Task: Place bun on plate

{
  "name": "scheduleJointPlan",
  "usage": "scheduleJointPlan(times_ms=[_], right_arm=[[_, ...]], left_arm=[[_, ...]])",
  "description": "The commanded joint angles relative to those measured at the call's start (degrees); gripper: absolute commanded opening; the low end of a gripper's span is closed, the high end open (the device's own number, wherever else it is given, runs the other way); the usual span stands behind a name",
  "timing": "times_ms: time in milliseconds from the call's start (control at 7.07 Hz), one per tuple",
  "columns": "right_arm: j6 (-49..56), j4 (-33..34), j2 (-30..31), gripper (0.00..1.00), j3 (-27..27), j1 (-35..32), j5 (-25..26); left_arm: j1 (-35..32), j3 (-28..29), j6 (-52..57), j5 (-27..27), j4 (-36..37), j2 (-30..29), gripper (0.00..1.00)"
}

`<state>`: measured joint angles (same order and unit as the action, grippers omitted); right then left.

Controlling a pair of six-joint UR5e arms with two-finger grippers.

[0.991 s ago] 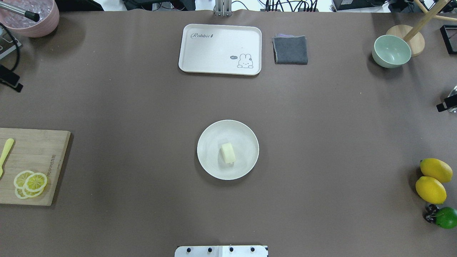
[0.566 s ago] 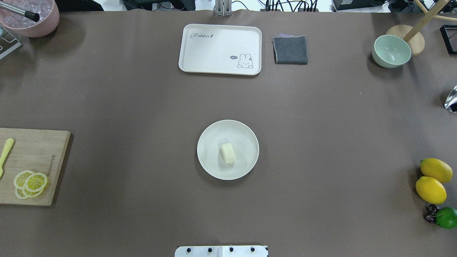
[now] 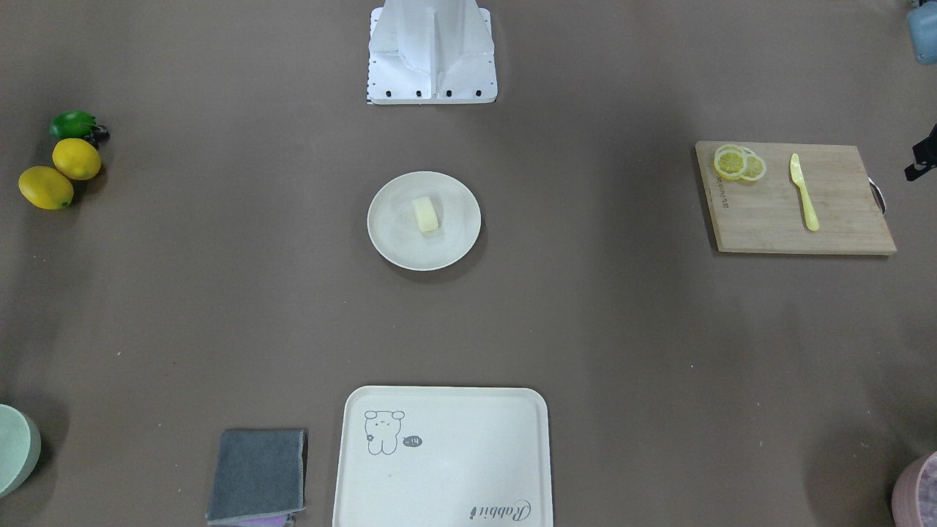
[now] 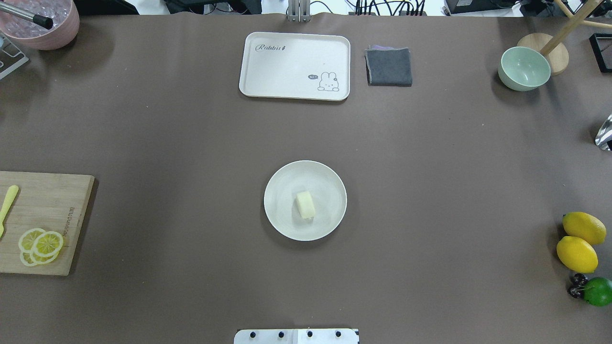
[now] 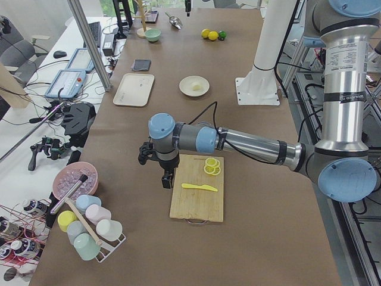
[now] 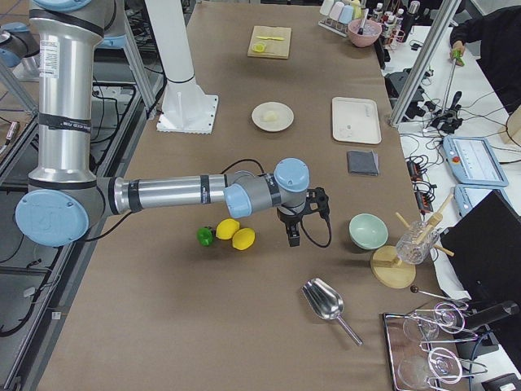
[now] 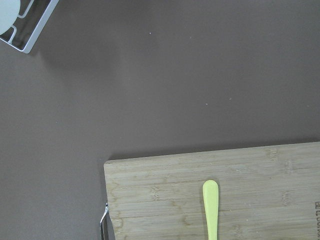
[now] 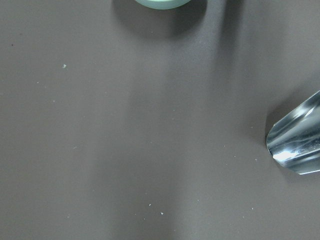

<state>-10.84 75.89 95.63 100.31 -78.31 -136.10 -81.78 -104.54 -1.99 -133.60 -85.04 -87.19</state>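
Mid-table, nearer the robot-side edge: round cream plate [image 4: 287, 191] with the pale bun [image 4: 305, 204] lying on it, close to its centre. Over the table's left end, just off the wooden cutting board [image 5: 193, 207]: left gripper [image 5: 166, 180], pointing down, well apart from the plate; cannot tell whether fingers apart or together. Toward the right end, between two lemons [image 6: 243, 239] and a green bowl [image 6: 367, 232]: right gripper [image 6: 292, 236], pointing down, finger spacing likewise impossible to tell.

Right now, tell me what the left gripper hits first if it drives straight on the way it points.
The left gripper points down. It would most likely meet the bare brown table just off the cutting board, though depth is unclear.
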Motion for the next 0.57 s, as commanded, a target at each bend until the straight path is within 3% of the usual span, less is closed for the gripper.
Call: scheduleJointPlan(times_ms=[0, 425], right_arm=[[-0.32, -0.04, 0.26, 1.00, 0.06, 0.00, 0.04], [-0.77, 0.14, 0.08, 1.00, -0.03, -0.09, 0.13]], left_arm=[[0.04, -0.05, -0.20, 0.01, -0.12, -0.09, 0.97], [0.04, -0.14, -0.38, -0.17, -0.12, 0.09, 0.97]])
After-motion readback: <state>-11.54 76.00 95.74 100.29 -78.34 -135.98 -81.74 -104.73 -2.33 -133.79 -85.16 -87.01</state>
